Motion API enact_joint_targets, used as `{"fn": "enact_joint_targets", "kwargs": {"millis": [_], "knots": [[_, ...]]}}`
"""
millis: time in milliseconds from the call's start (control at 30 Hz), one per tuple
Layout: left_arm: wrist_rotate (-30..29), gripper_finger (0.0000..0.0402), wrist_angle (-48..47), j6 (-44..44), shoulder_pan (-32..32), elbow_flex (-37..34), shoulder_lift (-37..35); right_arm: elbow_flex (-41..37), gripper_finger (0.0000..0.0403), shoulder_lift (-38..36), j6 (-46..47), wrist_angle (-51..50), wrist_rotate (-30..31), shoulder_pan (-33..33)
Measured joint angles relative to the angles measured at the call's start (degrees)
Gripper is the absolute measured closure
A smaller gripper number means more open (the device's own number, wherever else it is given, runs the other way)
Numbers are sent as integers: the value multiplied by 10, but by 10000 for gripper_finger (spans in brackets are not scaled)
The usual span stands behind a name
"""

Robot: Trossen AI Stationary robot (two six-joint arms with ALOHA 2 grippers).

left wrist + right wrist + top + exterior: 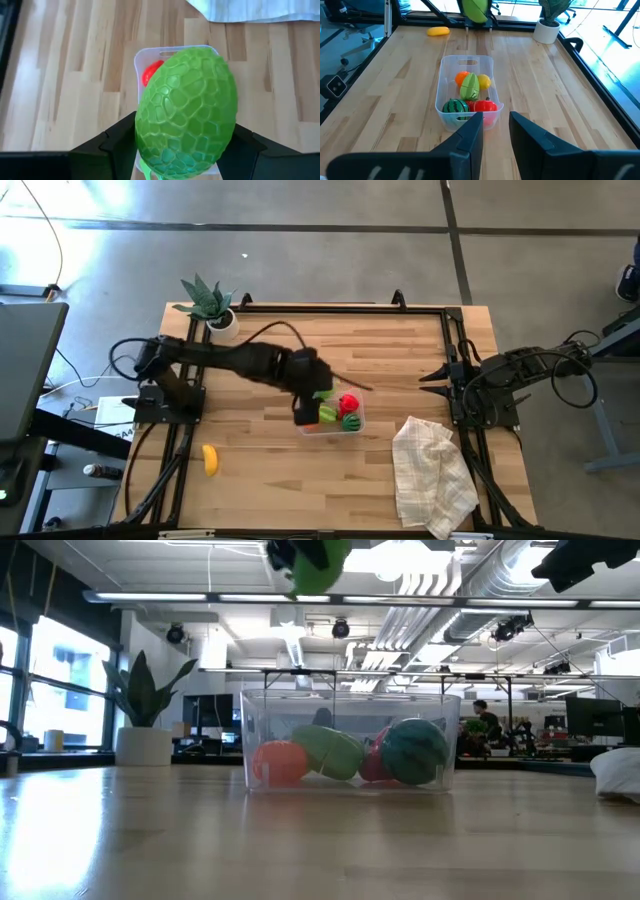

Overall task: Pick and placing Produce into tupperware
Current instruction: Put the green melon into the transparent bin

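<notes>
My left gripper (185,147) is shut on a green, bumpy-skinned produce piece (187,110), high over the left end of the clear tupperware (358,425). In the low view the piece (318,565) hangs well above the tupperware (350,710). Inside lie an orange (462,78), a lemon (483,81), a green piece (469,88), a striped watermelon (456,106) and a red pepper (483,106). The yellow banana (210,459) lies on the table near the left front. My right gripper (495,132) waits open at the table's right edge. My left gripper pinches the green piece between its two fingers (117,145), one on each side of its wide body (150,140). The fingers come from above, pointing down. The piece is lifted clear, above the tupperware's rim (150,52).
A white checked cloth (432,475) lies crumpled at the right front. A spiky potted plant (210,305) stands at the far left corner. A dark frame rail (340,308) runs along the table's edges. Bare wood lies between banana and tupperware.
</notes>
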Motion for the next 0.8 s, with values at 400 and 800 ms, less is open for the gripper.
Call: {"fn": "enact_joint_targets", "kwargs": {"millis": [400, 800], "knots": [[87, 194, 27, 78, 44, 0, 119, 0, 318, 0, 0, 0, 0, 0], [143, 248, 35, 99, 21, -1, 186, 0, 318, 0, 0, 0, 0, 0]]}}
